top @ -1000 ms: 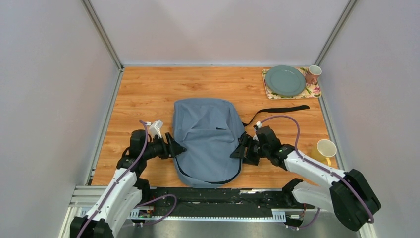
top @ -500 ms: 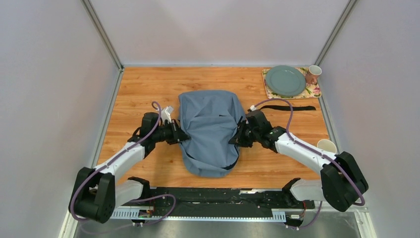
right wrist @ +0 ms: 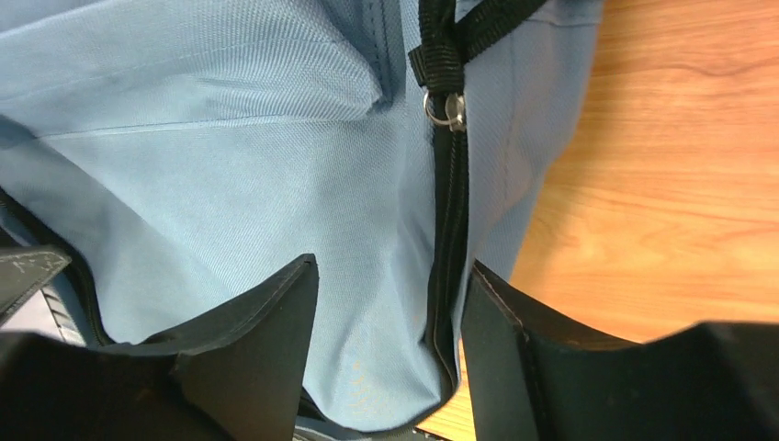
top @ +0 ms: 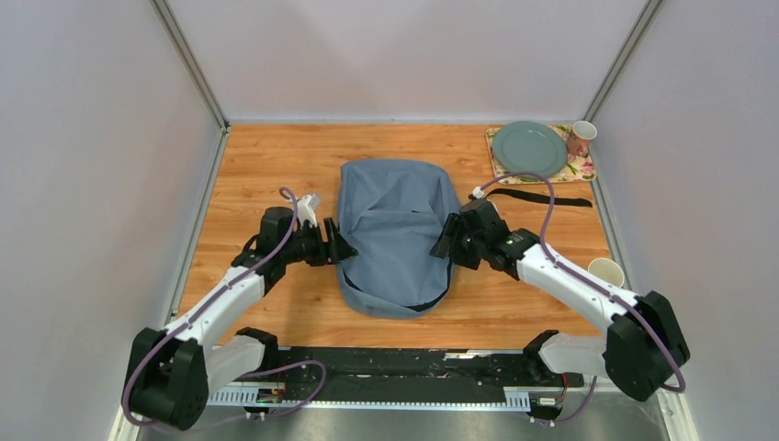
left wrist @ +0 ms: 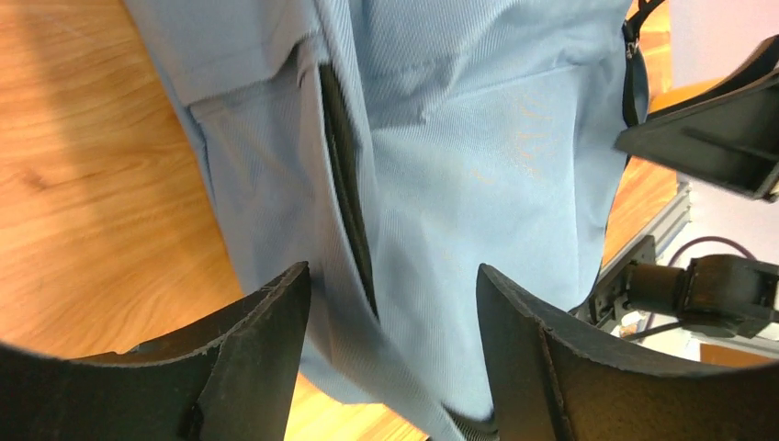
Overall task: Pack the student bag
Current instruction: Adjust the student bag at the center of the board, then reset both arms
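In the far right corner of the wooden table (top: 266, 156), a flowered mat (top: 586, 169) holds a grey-green plate (top: 529, 149), with a patterned mug (top: 580, 138) at its far right edge. These are well apart from the bag. A yellow cup (top: 605, 272) stands at the right edge of the table, just beside the right arm's forearm. A black strap (top: 551, 199) lies flat on the wood, running from the bag's right side towards the mat. Nothing lies on top of the bag or between it and the grippers. The bag (top: 397, 234) lies flat in the middle of the table, between the two arms. It is soft grey-blue cloth, creased and slack, rounded at the near end, with a dark zip along its near edge. The left gripper (top: 338, 248) is at the bag's left side, its fingers spread apart. In the left wrist view a dark zip (left wrist: 344, 175) and folds of cloth run between them, not pinched. The right gripper (top: 445, 243) is at the bag's right side, its fingers likewise spread. In the right wrist view a zip (right wrist: 450, 230) runs between them, with a metal ring (right wrist: 445, 108) where the strap joins the bag.
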